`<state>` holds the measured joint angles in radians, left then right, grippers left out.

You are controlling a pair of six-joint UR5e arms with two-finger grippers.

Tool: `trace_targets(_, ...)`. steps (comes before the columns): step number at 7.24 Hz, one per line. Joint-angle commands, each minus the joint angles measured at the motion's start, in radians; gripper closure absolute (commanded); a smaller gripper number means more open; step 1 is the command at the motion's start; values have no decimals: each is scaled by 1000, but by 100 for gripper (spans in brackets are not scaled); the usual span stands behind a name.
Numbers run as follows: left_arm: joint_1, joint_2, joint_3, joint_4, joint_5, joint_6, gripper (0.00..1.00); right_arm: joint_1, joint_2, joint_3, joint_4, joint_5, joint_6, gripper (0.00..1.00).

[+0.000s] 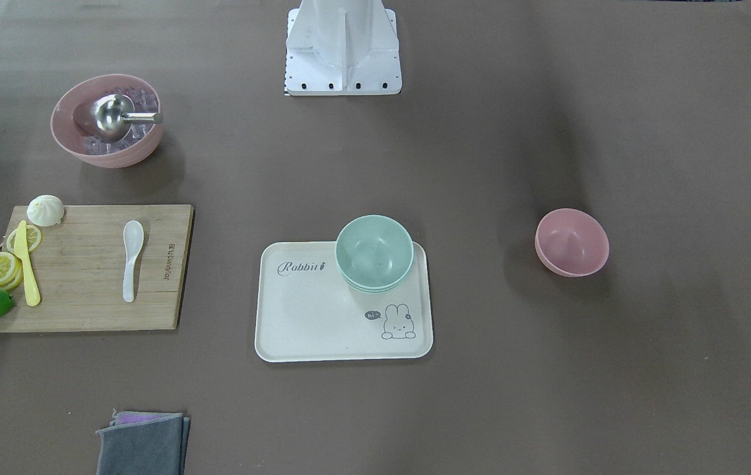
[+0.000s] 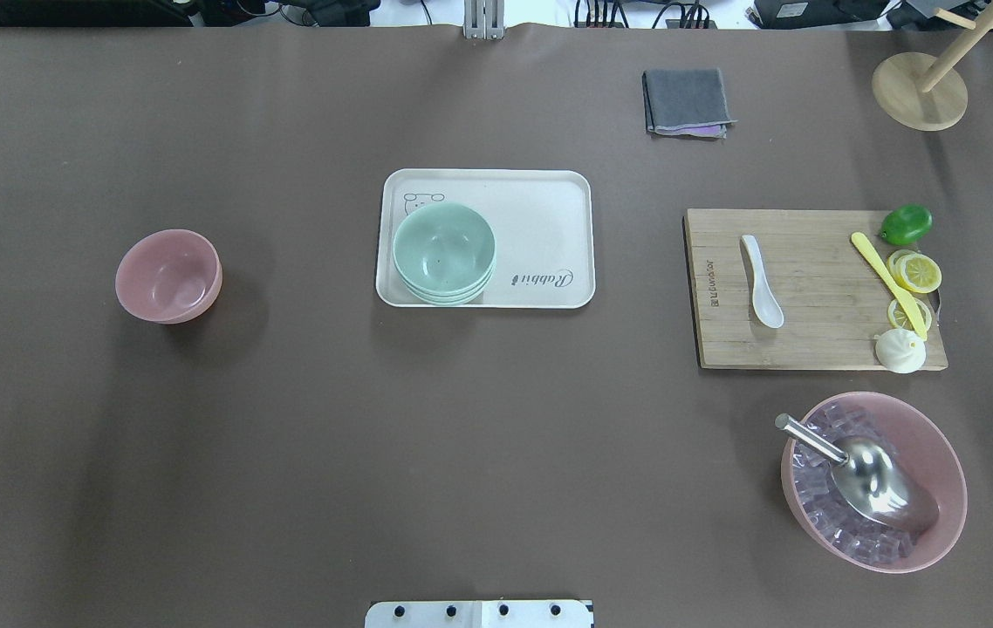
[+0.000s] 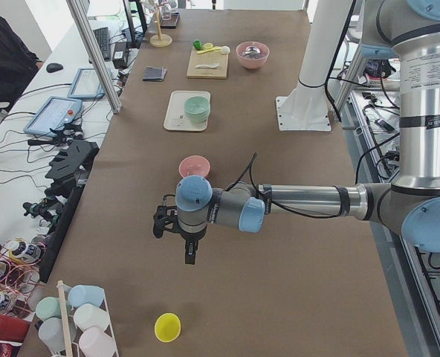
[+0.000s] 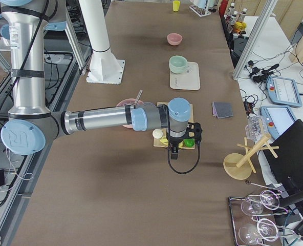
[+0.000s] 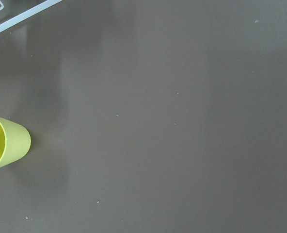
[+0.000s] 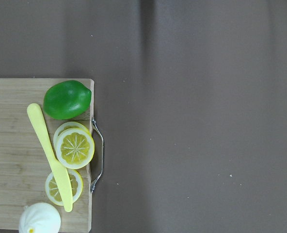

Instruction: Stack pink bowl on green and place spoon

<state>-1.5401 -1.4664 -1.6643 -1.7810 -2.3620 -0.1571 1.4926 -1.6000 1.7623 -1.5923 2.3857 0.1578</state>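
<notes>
Brown table (image 2: 304, 453) fills every view. Both arms hang above it: the left gripper (image 3: 190, 257) near the left end, the right gripper (image 4: 173, 149) over the cutting board's (image 2: 819, 288) outer edge; how far either is open cannot be told. The mid-table tray (image 2: 540, 209) holds the green bowl (image 2: 444, 246) in one corner. The pink bowl (image 2: 168, 276) stands alone toward the left edge. The spoon (image 2: 762, 282) lies on the board near the right edge.

Silver-tubed arms (image 3: 309, 201) with pale-blue joint caps (image 3: 194, 192) — grey housings (image 3: 227, 212), white pedestal (image 1: 344, 46).
</notes>
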Motion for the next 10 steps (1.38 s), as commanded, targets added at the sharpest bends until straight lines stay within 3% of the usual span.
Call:
trace_targets(1, 0, 0, -2, -2, 4, 7, 2, 0, 0, 0, 2, 1, 0, 0)
trace_targets(10, 8, -31, -9, -3, 3, 1, 2, 0, 0, 29, 0, 15, 26, 0)
